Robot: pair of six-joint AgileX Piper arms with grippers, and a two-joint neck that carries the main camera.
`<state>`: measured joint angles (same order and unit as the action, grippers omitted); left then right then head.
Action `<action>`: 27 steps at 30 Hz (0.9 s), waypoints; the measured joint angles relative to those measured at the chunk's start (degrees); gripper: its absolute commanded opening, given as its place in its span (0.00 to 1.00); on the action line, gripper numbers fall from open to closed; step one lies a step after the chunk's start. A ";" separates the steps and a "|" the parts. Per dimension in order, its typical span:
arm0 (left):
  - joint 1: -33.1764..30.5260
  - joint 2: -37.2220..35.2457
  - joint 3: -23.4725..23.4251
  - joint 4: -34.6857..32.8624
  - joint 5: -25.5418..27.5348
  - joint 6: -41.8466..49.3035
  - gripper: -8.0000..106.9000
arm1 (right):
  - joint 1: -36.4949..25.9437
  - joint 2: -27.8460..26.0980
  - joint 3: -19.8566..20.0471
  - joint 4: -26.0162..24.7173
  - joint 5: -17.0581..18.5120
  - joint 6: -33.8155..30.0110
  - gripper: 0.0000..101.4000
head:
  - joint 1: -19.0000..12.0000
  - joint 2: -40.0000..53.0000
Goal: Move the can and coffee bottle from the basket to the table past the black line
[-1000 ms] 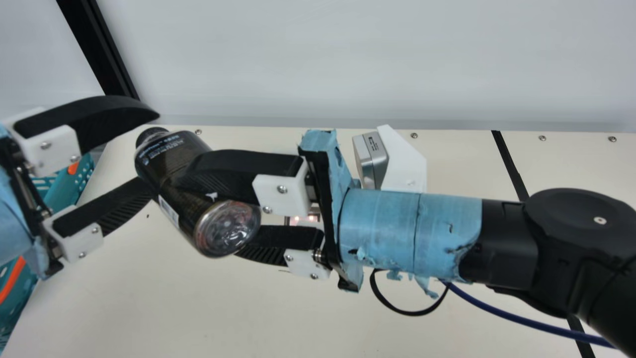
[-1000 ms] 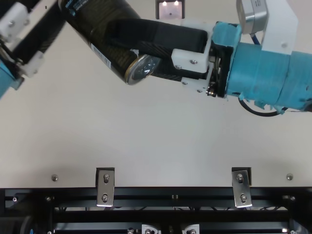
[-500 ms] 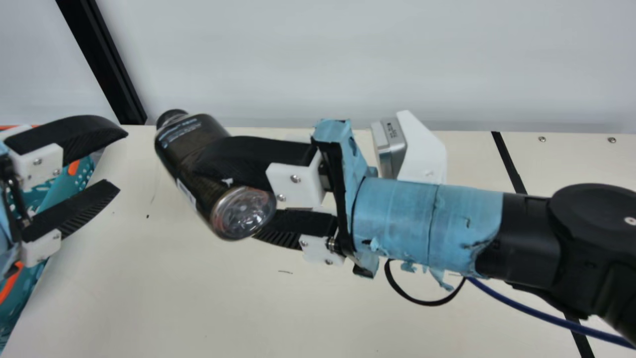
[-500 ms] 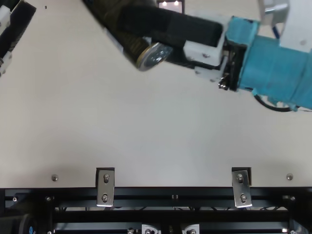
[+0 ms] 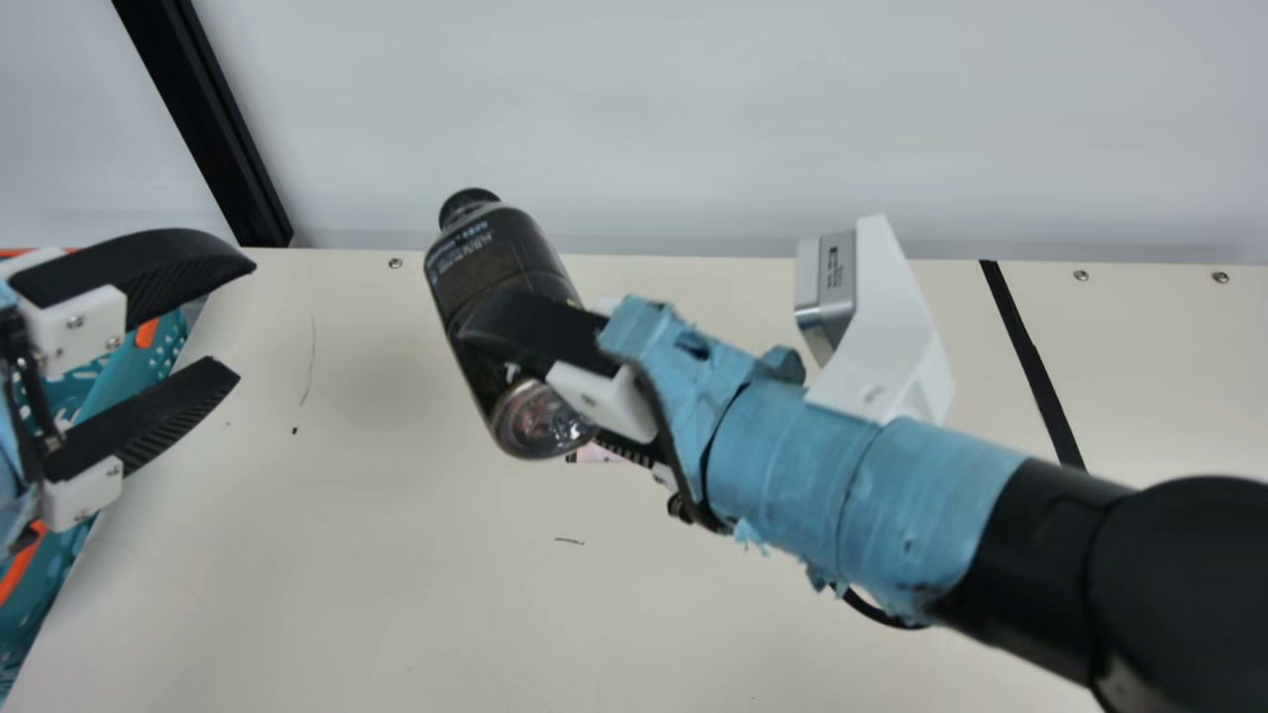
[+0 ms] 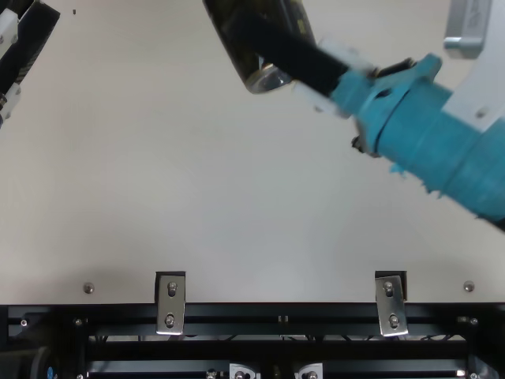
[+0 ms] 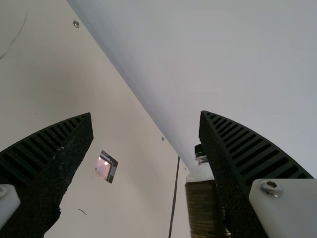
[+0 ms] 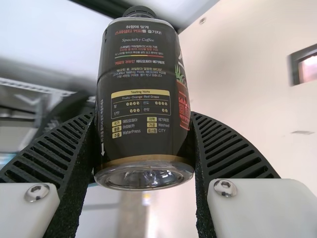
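Observation:
Above the table's middle, my right gripper [image 5: 555, 381] is shut on the dark coffee bottle [image 5: 495, 262], which tilts with its cap up and its clear base toward the camera. The right wrist view has the bottle [image 8: 143, 89] squeezed between both pads of the right gripper [image 8: 144, 144]. At the left edge, over the teal basket [image 5: 149, 361], my left gripper [image 5: 238, 322] stands open with nothing in it. Its fingers are wide apart in the left wrist view too, where the left gripper [image 7: 146, 116] has the bottle [image 7: 203, 203] farther off behind one finger.
The black line [image 5: 1030, 356] runs down the right part of the cream table [image 5: 396, 614], partly under the right arm. A small pinkish square [image 5: 604, 454] lies beneath the right gripper. A pale wall rises behind the table.
The left gripper has let go of the bottle's side and drawn back left, its fingers apart. The right gripper has carried the bottle rightward, its arm now slanting more.

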<state>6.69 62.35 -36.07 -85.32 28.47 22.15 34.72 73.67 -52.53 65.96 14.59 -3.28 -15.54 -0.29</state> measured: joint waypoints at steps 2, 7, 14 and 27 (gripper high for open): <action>0.00 0.00 0.00 0.00 0.00 0.00 0.85 | 1.77 0.44 1.52 -4.33 -4.62 1.98 0.00 | 0.59 -0.29; 0.00 0.00 0.00 0.00 0.00 0.00 0.85 | 3.34 1.30 3.39 -12.96 -11.34 3.28 0.00 | 0.00 0.00; 0.00 0.00 0.00 0.00 0.00 0.00 0.85 | 3.23 1.36 3.39 -13.57 -11.91 2.93 0.00 | 0.00 -0.29; 0.00 0.00 0.00 0.00 0.00 0.00 0.85 | 3.97 6.18 2.08 -18.91 -16.30 -2.38 0.00 | 0.00 -0.29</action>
<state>6.69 62.35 -36.07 -85.32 28.47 22.15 38.69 79.85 -50.44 47.05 -1.72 -5.66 -15.54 -0.59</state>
